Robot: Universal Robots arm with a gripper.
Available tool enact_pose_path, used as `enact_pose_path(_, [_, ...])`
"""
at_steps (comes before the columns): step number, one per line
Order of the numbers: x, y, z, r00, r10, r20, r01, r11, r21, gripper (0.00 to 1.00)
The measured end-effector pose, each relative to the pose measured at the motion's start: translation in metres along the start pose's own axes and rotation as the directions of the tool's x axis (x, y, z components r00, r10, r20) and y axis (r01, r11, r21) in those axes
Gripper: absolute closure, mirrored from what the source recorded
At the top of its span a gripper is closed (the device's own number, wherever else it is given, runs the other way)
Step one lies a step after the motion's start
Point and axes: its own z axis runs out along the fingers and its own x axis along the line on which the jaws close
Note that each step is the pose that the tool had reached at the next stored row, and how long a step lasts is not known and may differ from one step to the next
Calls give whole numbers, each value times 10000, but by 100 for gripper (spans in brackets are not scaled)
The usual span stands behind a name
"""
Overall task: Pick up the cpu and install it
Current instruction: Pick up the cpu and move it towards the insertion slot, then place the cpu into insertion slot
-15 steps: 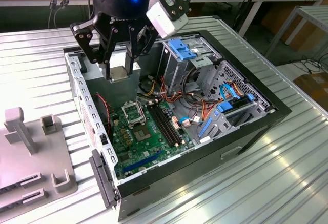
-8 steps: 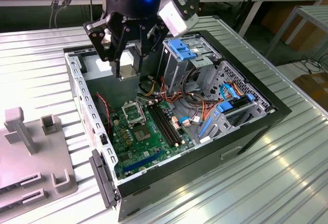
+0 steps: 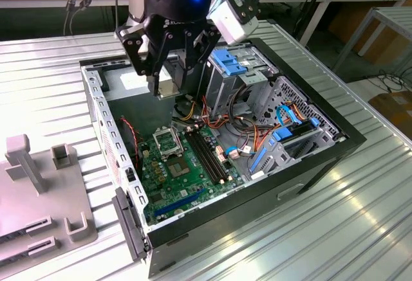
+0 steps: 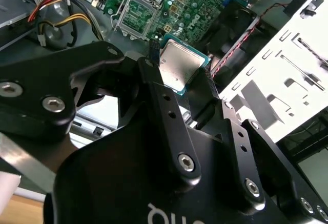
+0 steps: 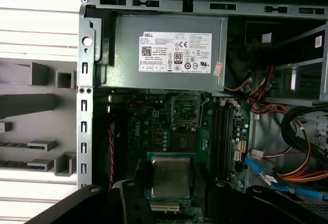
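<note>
In the exterior view a grey holder sits at that view's left, beside the open computer case. My gripper hangs above the motherboard's socket. The second wrist view shows the grip itself: my fingers clench the cpu by its edges, in the air above the board.

The hand points downward, fingers clamped on the cpu.

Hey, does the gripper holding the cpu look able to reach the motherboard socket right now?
Probably yes. The gripper is shut on the cpu above the open case, and the socket lies uncovered on the motherboard, with the cables off to one side.
</note>
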Motion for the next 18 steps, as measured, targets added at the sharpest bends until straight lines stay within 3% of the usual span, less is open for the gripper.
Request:
enact_pose_path(5, [-36, -2, 2, 10000, 1, 0, -1, 10000, 0, 53])
enact_pose_path(6, [-36, -1, 36, 10000, 1, 0, -1, 10000, 0, 53])
enact_pose_path(18, [-36, -12, 63, 10000, 1, -1, -1, 10000, 1, 53])
